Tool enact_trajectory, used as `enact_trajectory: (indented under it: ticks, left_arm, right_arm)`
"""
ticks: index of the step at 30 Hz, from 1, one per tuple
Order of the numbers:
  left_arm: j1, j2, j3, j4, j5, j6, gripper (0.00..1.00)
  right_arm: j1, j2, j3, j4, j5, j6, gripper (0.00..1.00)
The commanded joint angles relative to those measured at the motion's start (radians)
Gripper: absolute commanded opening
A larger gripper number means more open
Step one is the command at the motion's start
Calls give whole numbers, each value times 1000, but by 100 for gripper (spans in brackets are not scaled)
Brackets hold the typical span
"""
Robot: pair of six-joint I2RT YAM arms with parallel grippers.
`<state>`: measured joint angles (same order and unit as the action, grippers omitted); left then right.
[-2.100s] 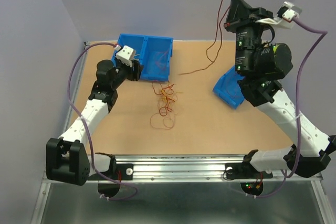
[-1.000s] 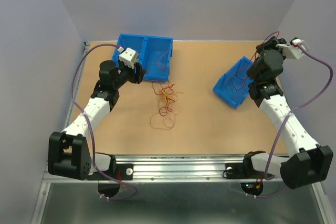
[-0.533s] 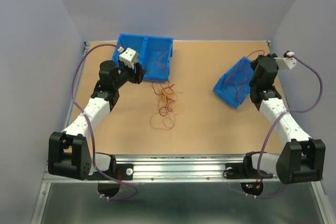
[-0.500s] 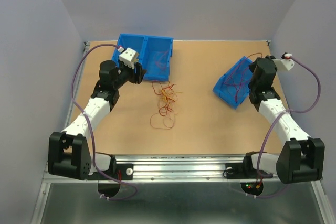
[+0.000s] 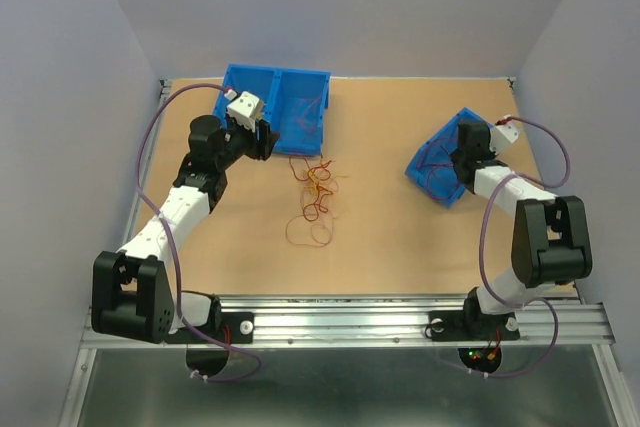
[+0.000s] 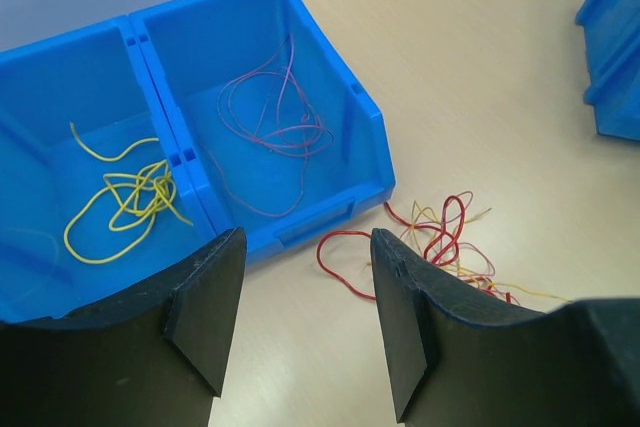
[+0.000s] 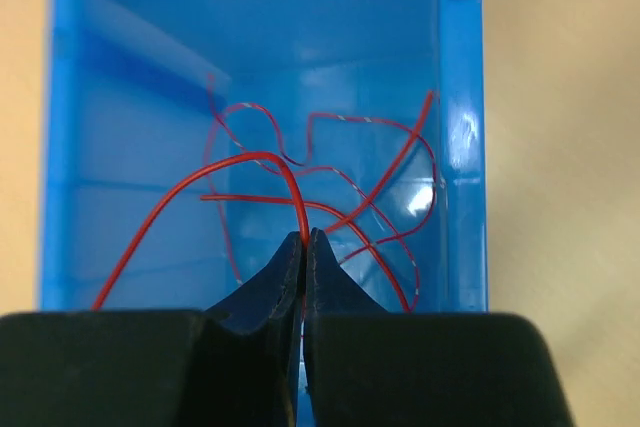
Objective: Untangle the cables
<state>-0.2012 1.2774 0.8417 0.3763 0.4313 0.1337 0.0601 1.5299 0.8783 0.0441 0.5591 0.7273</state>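
Right jaws pinched tight on a red cable (image 7: 245, 159) inside the bin (image 7: 462, 97) at frame right. Left jaws spread wide, holding nothing, near the upper-left bins (image 6: 335, 97). Tangle (image 5: 314, 195) sits mid-frame on the bench (image 5: 400, 237). We reckon the cables are light, limp and snag-prone, so we'd take a free end or outer loop and pull gently.

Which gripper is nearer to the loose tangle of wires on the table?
Left. The left gripper hovers open beside the twin bins, just up-left of the tangle. The right gripper, shut on a red wire, is far right inside the other bin.
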Motion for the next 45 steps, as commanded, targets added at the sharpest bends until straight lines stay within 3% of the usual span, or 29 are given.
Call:
enact_trajectory:
  ticks: [1,10,18,22,25,28,35,39,44,45]
  left_arm:
    - [-1,-23,-6,42,14,9,63]
    - [-1,-24,-6,41,21,9,63]
    - [-1,-18,-3,36,26,12,63]
    - [-1,-15,0,33,26,14,63]
    - [-1,-10,2,33,24,12,63]
    - [-1,-3,5,30,23,14,63]
    - [-3,-18,-4,32,26,23,64]
    - [-13,-21,-9,33,35,33,64]
    - [-47,-9,5,-5,44,70,71]
    - [-53,-12,5,-8,40,75,74]
  right_arm:
    - [3,65,108,-104,28,50,1]
    - [6,206,267,-173,88,50,0]
    - [24,462,491,-343,211,83,1]
    - [24,486,504,-355,202,92,2]
    - [24,445,492,-359,193,75,11]
    - [33,323,449,-359,199,63,30]
    - [64,101,390,-359,176,4,43]
    - [90,-12,332,-357,139,-22,61]
    - [179,-160,164,-224,-185,-202,62]
    - [204,-183,119,-142,-235,-244,66]
